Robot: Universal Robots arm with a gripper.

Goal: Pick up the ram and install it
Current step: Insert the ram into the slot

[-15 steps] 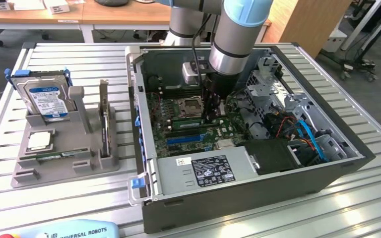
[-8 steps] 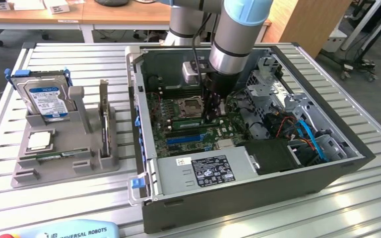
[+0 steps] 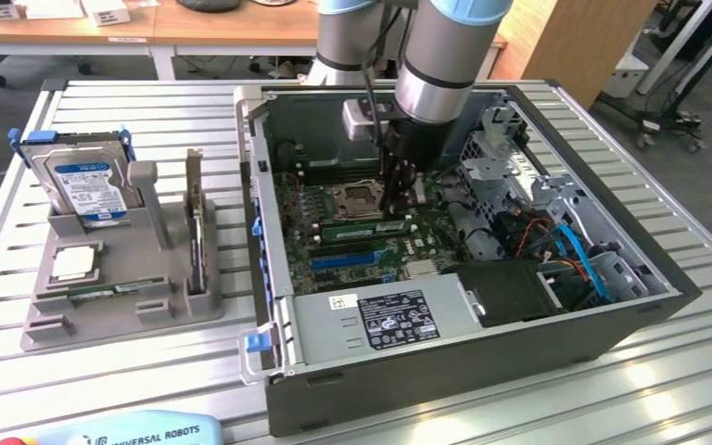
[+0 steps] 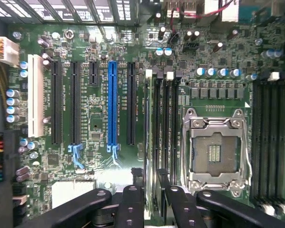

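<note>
Your pincer (image 3: pixel 396 209) hung inside the open computer case (image 3: pixel 455 371), at the end of the arm (image 3: pixel 445 65) that reached steeply down into it. Its fingers (image 4: pixel 132 206) stood spread. In the wrist view you could see a clear gap between the two black inner ones, and they straddled the bank of dark memory slots (image 4: pixel 162 142) just beside the CPU socket (image 4: pixel 217 152). You could make out nothing pinched between them.

The ram (image 3: pixel 359 229) stood on edge in a slot of the motherboard (image 3: pixel 292 199), a narrow green stick on the near side of the socket and directly under the fingertips. Whether the tips touched its upper edge, you could not tell. A blue expansion slot (image 3: pixel 346 260) lay just nearer than the ram, and nearer again sat a grey metal box (image 3: pixel 331 329) with a dark label — it filled the near corner of the case towards the exterior view's left.

Outside the case, towards the exterior view's left, a grey holder (image 3: pixel 108 320) rested on the slatted metal bench (image 3: pixel 121 389). A hard drive (image 3: pixel 84 185) with a blue label stood upright in its far end, well apart from the pincer. Across the far side of the bench, wooden desks (image 3: pixel 208 32) ran along the top of the scene.
</note>
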